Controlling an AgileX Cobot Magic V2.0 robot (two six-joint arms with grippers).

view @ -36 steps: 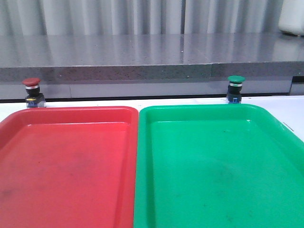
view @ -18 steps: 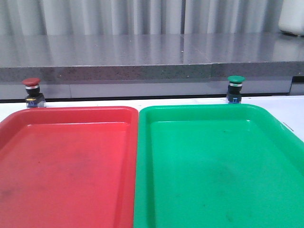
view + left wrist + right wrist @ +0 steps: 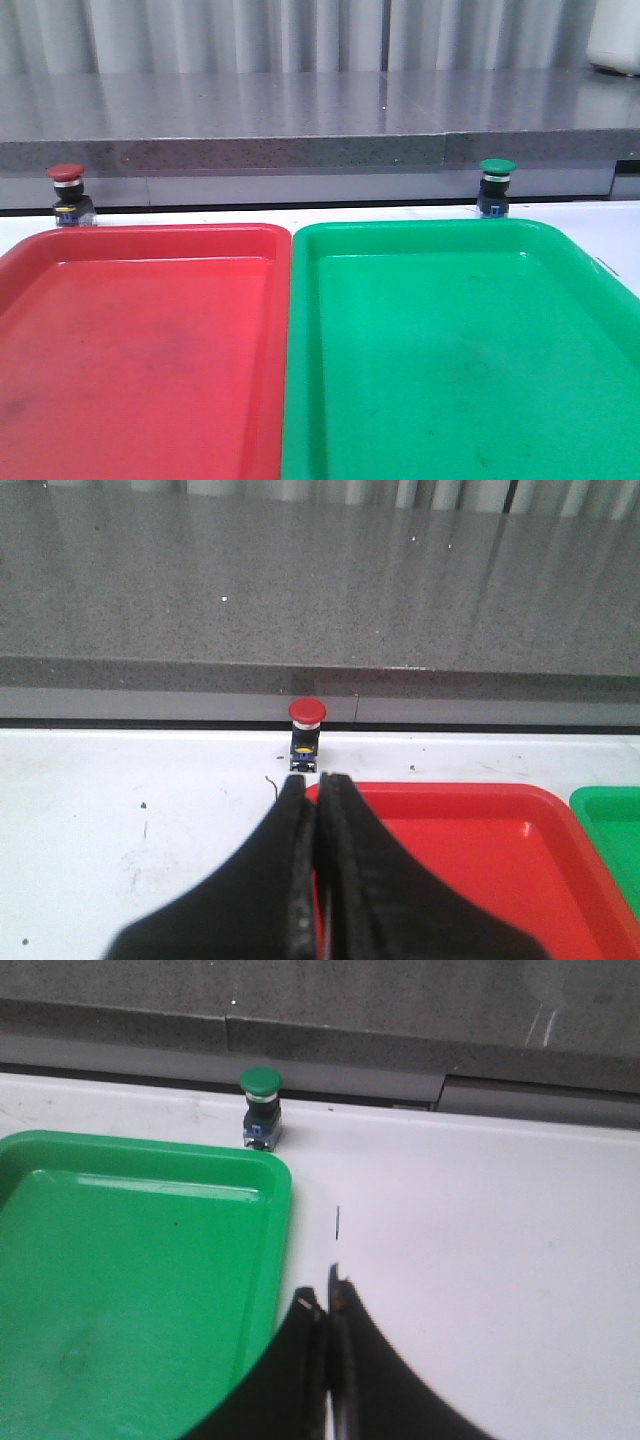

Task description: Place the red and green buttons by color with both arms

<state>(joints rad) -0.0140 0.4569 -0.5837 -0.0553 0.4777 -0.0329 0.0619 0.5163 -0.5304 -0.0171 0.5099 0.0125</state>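
The red button (image 3: 68, 193) stands upright on the white table behind the red tray's far left corner; it also shows in the left wrist view (image 3: 306, 735). The green button (image 3: 496, 186) stands upright behind the green tray's far edge; it also shows in the right wrist view (image 3: 261, 1107). My left gripper (image 3: 313, 785) is shut and empty, over the red tray's far corner, short of the red button. My right gripper (image 3: 326, 1297) is shut and empty beside the green tray's right rim, well short of the green button. Neither arm shows in the front view.
The red tray (image 3: 150, 350) and green tray (image 3: 460, 350) lie side by side, touching, filling the near table. A grey stone ledge (image 3: 300, 120) rises right behind the buttons. Bare white table (image 3: 480, 1240) lies right of the green tray.
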